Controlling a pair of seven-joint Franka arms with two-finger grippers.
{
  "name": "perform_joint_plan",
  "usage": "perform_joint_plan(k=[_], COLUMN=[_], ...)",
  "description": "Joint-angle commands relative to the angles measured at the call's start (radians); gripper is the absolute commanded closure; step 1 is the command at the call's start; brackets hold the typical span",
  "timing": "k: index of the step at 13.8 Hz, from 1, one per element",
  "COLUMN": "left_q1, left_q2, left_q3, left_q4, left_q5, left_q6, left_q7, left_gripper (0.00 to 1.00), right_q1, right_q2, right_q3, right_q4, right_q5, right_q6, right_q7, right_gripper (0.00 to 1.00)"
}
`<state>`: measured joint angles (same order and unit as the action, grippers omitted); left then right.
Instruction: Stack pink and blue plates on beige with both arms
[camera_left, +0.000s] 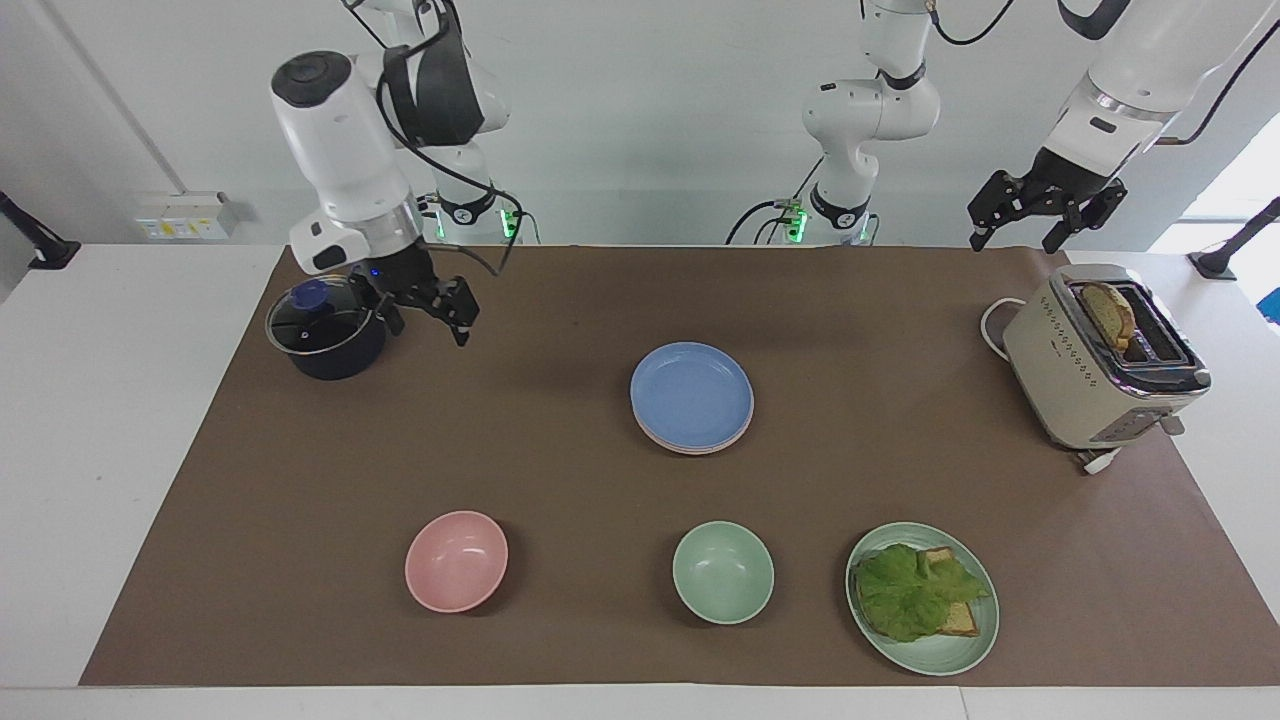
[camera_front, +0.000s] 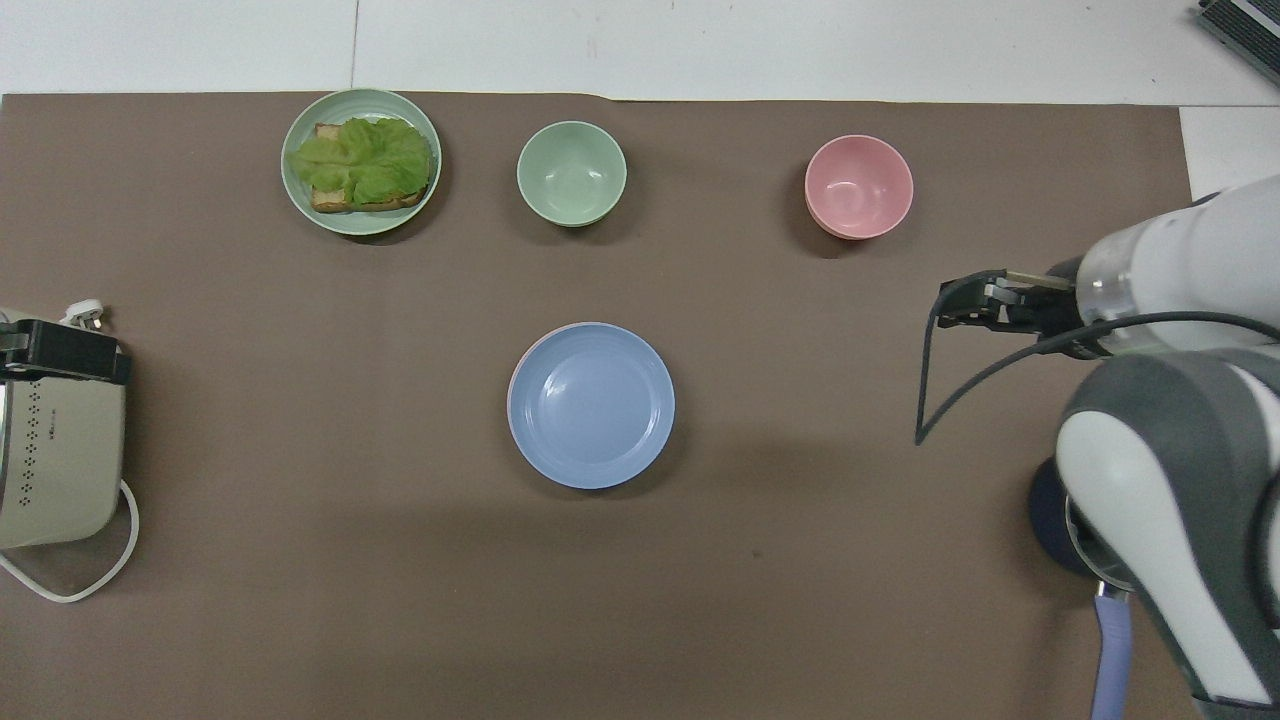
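Note:
The blue plate (camera_left: 692, 395) (camera_front: 590, 405) lies on top of a stack in the middle of the brown mat. Under it a thin rim of the pink plate (camera_left: 700, 449) (camera_front: 514, 362) shows. The beige plate is hidden beneath them. My right gripper (camera_left: 425, 322) (camera_front: 960, 302) hangs open and empty in the air beside the pot, well away from the stack. Up over the table's edge by the toaster, my left gripper (camera_left: 1015, 235) waits open, holding nothing; its fingers show at the left edge of the overhead view.
A dark pot with a glass lid (camera_left: 325, 330) (camera_front: 1050, 510) stands at the right arm's end. A toaster (camera_left: 1090, 370) (camera_front: 55, 470) with bread is at the left arm's end. Farther out sit a pink bowl (camera_left: 456, 560) (camera_front: 858, 186), a green bowl (camera_left: 722, 572) (camera_front: 571, 172) and a green plate (camera_left: 940, 665) (camera_front: 292, 195) with lettuce toast.

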<state>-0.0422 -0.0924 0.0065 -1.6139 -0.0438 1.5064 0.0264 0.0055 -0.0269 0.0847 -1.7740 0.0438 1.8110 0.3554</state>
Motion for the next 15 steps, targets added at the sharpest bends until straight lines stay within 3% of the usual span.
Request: perform_joint_plan(k=[1, 5, 15], left_q1=[0.008, 0.008, 0.008], left_q2=[0.003, 0.003, 0.003], left_q3=[-0.005, -0.005, -0.005], left_q4=[0.012, 0.012, 0.012], left_q5=[0.018, 0.018, 0.018], left_q6=[-0.018, -0.018, -0.018], left_q7=[0.004, 0.004, 0.004], left_gripper=[0.0, 0.0, 0.0], right_q1=[-0.067, -0.074, -0.085], right_q2=[0.013, 0.031, 0.027], right_q3=[0.016, 0.018, 0.018], right_q4=[0.137, 0.246, 0.262], right_q5=[-0.018, -0.104, -0.07], right_q6=[-0.143, -0.288, -0.286], right_q7=[-0.027, -0.139, -0.156], right_gripper=[0.0, 0.0, 0.0])
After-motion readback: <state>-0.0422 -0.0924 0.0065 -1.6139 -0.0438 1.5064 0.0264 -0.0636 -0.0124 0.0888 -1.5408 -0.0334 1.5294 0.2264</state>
